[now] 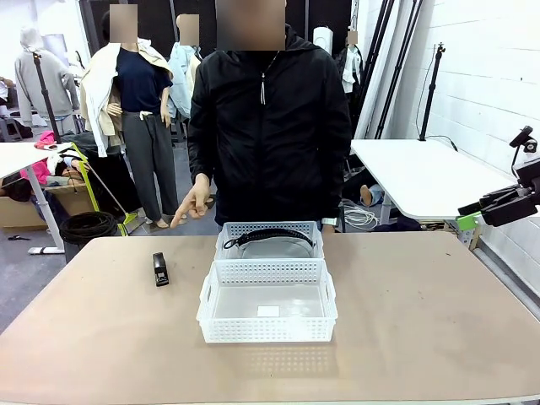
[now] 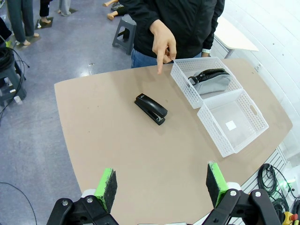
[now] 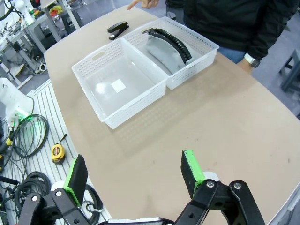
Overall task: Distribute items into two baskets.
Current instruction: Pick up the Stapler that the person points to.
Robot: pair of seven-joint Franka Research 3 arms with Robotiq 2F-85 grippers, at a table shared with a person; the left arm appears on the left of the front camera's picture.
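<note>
one of the two items is judged placed: the black strap (image 1: 268,235) is seen lying curved across the far basket (image 1: 270,228), on top of a grey pouch-like thing (image 2: 212,85) that cannot be identified. the near basket (image 1: 268,331) holds nothing but a white label (image 1: 268,311) on its floor. the two baskets are set touching, end to end, at mid-table.

the stapler (image 1: 160,269) lies on the bare table (image 1: 422,304), on the robot's left of the baskets, near them but apart, with nothing touching it. the person's hand (image 1: 194,202) is held over the far table edge, one finger pointed down toward the stapler's side. no contact with anything is seen.

left gripper (image 2: 161,182): jaws spread wide, nothing between the pads, held high over the robot-side table edge with the stapler ahead of it.

right gripper (image 3: 133,169): also wide and empty, held high on the right side, with the baskets ahead.

remaining, as judged: the stapler is to be picked up and dropped into the near basket, so that each basket gets one item. the left arm looks better placed for this. in the front view the stapler is seen lying lengthwise away from the robot, so a grasp across its narrow width is expected to be needed. that pick is not yet begun, so the task is put at roughly half done.
</note>
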